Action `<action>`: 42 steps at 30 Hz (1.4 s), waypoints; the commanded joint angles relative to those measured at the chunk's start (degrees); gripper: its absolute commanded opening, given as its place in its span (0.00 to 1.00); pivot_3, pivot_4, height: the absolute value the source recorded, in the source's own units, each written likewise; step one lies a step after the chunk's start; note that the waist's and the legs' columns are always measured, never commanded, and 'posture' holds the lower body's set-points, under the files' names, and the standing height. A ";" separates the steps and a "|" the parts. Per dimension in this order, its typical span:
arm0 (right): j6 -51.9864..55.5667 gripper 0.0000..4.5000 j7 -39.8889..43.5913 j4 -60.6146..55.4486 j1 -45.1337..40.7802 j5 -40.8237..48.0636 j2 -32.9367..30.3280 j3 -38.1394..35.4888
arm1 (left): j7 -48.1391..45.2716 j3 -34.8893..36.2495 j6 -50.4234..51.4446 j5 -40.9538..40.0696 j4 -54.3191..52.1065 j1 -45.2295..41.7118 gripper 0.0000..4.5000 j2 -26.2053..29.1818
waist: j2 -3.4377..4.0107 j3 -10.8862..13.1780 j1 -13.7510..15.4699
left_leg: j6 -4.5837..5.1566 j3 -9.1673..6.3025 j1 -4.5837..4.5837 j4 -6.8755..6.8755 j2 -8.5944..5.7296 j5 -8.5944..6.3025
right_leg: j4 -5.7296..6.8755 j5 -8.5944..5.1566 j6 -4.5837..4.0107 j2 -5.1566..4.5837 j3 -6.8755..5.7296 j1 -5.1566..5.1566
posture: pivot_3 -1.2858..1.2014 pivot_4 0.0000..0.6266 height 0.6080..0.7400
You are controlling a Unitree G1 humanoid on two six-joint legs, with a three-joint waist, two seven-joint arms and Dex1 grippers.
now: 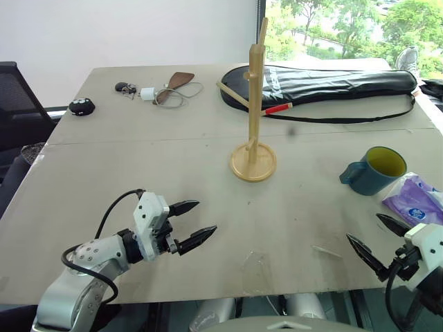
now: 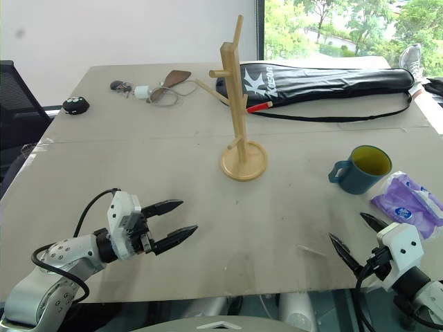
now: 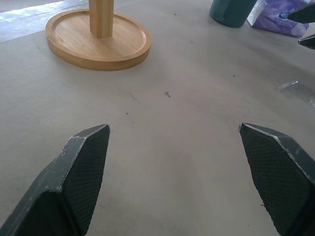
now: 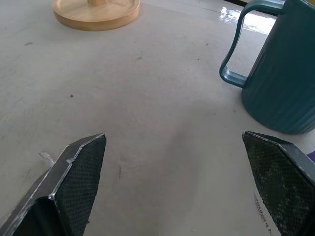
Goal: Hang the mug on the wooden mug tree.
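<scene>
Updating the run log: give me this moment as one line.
mug: upright on table, not hung | tree: mid-table, pegs bare | left gripper: open, empty | right gripper: open, empty, near mug

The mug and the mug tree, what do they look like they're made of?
The mug: probably glazed ceramic, going by its smooth teal outside with faint vertical ribs, yellow-green inside and slight sheen. The mug tree: light wood, likely bamboo or similar, with an even pale tan surface and fine grain showing on its round base; matte finish.

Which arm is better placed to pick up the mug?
Right. The open right gripper sits near the mug, handle facing the wooden mug tree; the open left gripper is across the table.
</scene>
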 commanded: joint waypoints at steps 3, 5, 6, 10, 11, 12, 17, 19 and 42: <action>3.32 1.00 -7.46 -4.93 -4.89 -1.59 3.03 4.64 | -5.95 1.34 -2.85 -3.12 0.01 -2.88 0.96 1.33 | -0.05 0.01 -0.02 | 0.00 -0.02 0.00 0.00 0.03 0.00 | 0.00 0.00 0.00 0.03 -0.03 0.00 | 0.52 0.24 1.00; 9.18 1.00 -12.69 -7.20 -8.16 -4.26 3.67 7.94 | -8.32 1.31 -3.26 -4.40 0.26 -4.06 0.96 1.60 | 0.04 0.05 -0.22 | -0.01 0.02 0.00 0.01 0.05 0.00 | 0.01 0.03 -0.04 0.05 0.01 -0.01 | 0.52 0.24 1.00; 12.14 1.00 -15.18 -8.05 -9.86 -4.88 4.26 9.25 | -9.45 1.29 -2.87 -5.51 0.24 -4.44 0.96 1.83 | 0.05 0.05 -0.25 | -0.01 0.04 0.01 0.01 0.05 0.00 | 0.01 0.04 -0.06 0.05 0.02 -0.01 | 0.52 0.24 1.00; 20.46 1.00 -22.81 -8.23 -16.93 -5.65 7.63 12.83 | -13.91 1.36 -3.64 -7.02 0.46 -5.76 0.96 3.22 | 0.03 0.06 -0.22 | -0.01 0.02 -0.01 -0.06 0.05 0.00 | -0.06 0.04 -0.07 0.08 0.01 -0.10 | 0.52 0.24 1.00; 21.99 1.00 -25.14 -7.65 -18.90 -6.27 9.09 13.46 | -14.86 1.40 -3.19 -7.56 0.60 -6.41 0.96 3.90 | 0.07 0.08 -0.13 | -0.01 0.00 -0.03 -0.07 0.05 0.00 | -0.08 0.03 -0.07 0.09 -0.01 -0.11 | 0.52 0.24 1.00; 23.26 1.00 -27.10 -7.06 -20.69 -6.17 10.82 13.97 | -15.40 1.55 -2.81 -8.15 0.61 -7.23 0.96 4.42 | 0.07 0.08 -0.14 | -0.01 0.01 -0.03 -0.12 0.05 0.00 | -0.11 0.03 -0.08 0.09 -0.01 -0.13 | 0.52 0.24 1.00; 24.88 1.00 -31.35 -4.96 -26.11 -7.98 14.97 16.76 | -15.65 2.39 -0.99 -11.17 0.02 -9.84 0.96 5.82 | 0.10 0.09 -0.30 | -0.01 0.02 -0.03 -0.13 0.07 0.00 | -0.09 0.04 -0.08 0.27 0.02 -0.15 | 0.52 0.24 1.00; 24.99 1.00 -32.68 -3.19 -28.18 -8.37 16.66 17.74 | -15.76 2.64 -0.27 -12.16 -0.31 -10.92 0.96 6.43 | 0.10 0.09 -0.37 | -0.01 0.04 -0.03 -0.14 0.06 0.00 | -0.10 0.04 -0.08 0.30 0.03 -0.17 | 0.52 0.24 1.00; 15.91 0.01 -35.61 11.61 -38.26 -16.27 18.30 16.80 | -15.13 3.50 -0.45 -11.56 1.07 -11.94 1.00 6.57 | 0.13 0.10 -0.97 | -0.01 0.11 -0.03 -0.15 0.07 0.00 | -0.04 0.04 -0.08 0.37 0.10 -0.27 | 0.52 0.24 1.00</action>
